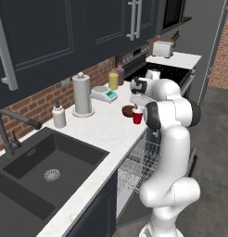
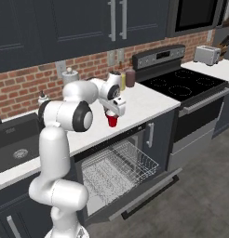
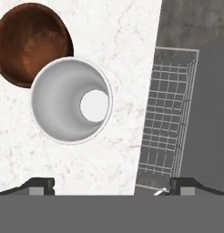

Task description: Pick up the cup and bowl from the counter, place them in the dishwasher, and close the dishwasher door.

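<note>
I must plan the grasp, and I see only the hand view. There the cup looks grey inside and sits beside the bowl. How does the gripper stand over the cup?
Observer: In the base views the open gripper hangs just above the red cup, close to its rim. Its fingers are not yet around it.
Operator: Is the dishwasher door open?
Observer: Yes. The door is dropped open below the counter edge, and the rack is pulled out over it.
Operator: Does anything stand behind the bowl?
Observer: A small scale stands behind the bowl, towards the wall and apart from it.
</note>
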Tool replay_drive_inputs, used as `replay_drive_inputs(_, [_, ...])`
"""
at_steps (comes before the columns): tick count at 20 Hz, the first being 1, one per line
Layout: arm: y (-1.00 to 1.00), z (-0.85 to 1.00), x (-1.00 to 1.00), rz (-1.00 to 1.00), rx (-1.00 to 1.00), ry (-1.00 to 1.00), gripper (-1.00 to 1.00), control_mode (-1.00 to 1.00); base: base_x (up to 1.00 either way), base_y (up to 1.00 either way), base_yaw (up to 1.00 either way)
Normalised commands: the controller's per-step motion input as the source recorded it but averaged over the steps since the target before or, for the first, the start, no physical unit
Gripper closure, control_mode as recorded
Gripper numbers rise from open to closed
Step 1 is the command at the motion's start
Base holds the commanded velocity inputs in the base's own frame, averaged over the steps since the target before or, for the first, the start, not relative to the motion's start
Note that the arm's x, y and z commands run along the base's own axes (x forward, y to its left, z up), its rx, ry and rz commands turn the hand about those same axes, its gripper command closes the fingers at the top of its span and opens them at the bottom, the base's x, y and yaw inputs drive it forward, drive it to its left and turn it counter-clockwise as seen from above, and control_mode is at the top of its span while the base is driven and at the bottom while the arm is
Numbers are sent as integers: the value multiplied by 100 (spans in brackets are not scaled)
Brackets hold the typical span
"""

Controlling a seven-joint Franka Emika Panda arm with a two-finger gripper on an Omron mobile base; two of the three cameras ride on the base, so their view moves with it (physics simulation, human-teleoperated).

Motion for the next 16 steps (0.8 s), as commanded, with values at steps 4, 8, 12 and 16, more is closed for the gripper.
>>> replay_drive_inputs(4, [0, -30, 0, 0, 0, -13, -100, -100, 0, 0, 0])
replay_drive_inputs(8, [0, -26, 0, 0, 0, -14, -100, -100, 0, 0, 0])
replay_drive_inputs(12, [0, -16, 2, 0, 0, -13, -100, -100, 0, 0, 0])
replay_drive_inputs(16, [0, -11, 5, -1, 0, -9, -100, -100, 0, 0, 0])
